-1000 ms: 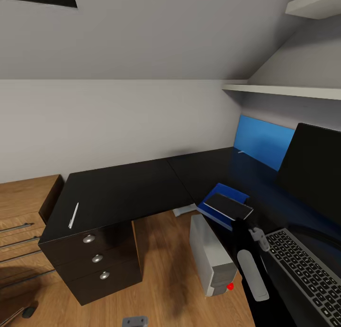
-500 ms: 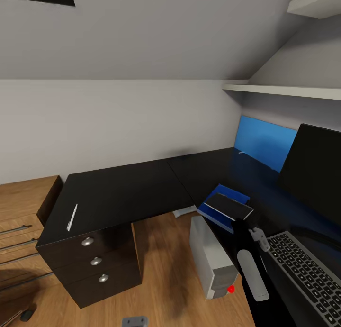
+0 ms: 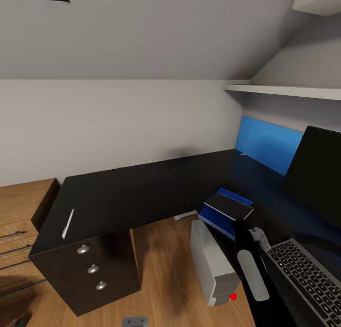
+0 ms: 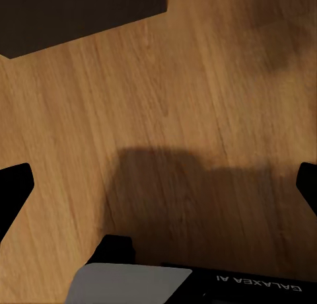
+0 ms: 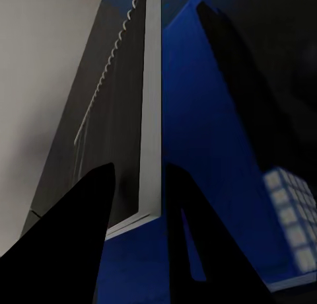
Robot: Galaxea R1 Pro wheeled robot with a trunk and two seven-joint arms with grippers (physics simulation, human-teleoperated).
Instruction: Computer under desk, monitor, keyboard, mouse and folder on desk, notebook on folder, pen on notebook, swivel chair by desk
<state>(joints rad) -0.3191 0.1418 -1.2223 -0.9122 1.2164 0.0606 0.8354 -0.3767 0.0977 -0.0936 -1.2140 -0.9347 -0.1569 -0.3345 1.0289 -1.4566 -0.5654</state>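
My right gripper (image 3: 239,221) is shut on the dark spiral notebook (image 3: 228,206), which hangs just over the blue folder (image 3: 215,219) at the desk's (image 3: 128,189) inner edge. In the right wrist view the notebook's (image 5: 125,119) page edge sits between the two fingers of the right gripper (image 5: 140,168), with the folder (image 5: 205,139) behind it. The pen (image 3: 67,223) lies on the desk's left end. The computer (image 3: 213,267) stands on the floor beside the desk. The keyboard (image 3: 308,279) lies before the monitor (image 3: 317,170). My left gripper (image 4: 158,185) is open over the wood floor. The mouse is out of view, and only a bit of the swivel chair's base shows.
A black drawer unit (image 3: 92,270) with round silver knobs carries the desk's left end. A low wooden cabinet (image 3: 19,199) stands left of it. A blue panel (image 3: 267,144) backs the desk by the wall, under white shelves (image 3: 284,90). Wood floor (image 3: 161,270) lies between the drawers and the computer.
The whole view has turned slightly, so the desk's left end and the pen sit lower and further left in the picture. My right arm keeps its grip on the notebook over the folder.
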